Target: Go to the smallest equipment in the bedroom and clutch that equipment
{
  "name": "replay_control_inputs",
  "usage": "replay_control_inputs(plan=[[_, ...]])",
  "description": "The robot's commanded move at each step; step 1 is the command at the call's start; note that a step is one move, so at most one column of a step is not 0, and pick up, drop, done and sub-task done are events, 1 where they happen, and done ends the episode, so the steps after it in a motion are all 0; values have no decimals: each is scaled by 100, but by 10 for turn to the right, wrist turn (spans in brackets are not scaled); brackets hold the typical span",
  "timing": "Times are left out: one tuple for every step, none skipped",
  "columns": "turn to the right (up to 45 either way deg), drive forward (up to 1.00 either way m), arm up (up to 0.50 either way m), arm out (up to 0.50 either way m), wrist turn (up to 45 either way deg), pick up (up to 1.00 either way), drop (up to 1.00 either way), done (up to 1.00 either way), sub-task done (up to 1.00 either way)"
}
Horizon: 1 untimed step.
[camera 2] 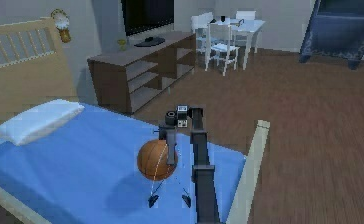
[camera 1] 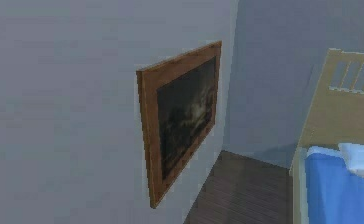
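An orange ball (camera 2: 155, 160) with dark seams, like a basketball, is over the blue bed (camera 2: 80, 165) in the arm side view. The arm's dark bar (camera 2: 203, 175) rises from the bottom edge right beside it, with its white marker squares (camera 2: 180, 118) just above the ball. Two thin fingers of the gripper (camera 2: 168, 198) reach down past the ball's lower edge. With the bed cover directly behind the ball, I cannot tell whether the gripper holds it.
A white pillow (camera 2: 35, 120) lies by the pale wooden headboard (camera 2: 25, 45); the footboard (camera 2: 252, 165) stands right of the arm. Beyond are a dresser (camera 2: 140, 75) with a TV (camera 2: 148, 15) and a white table with chairs (camera 2: 228, 35). Ahead, a framed picture (camera 1: 180, 115) hangs on the grey wall.
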Motion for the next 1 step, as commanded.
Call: replay_control_inputs(plan=[[0,0,0,0,450,0,0,0,0]])
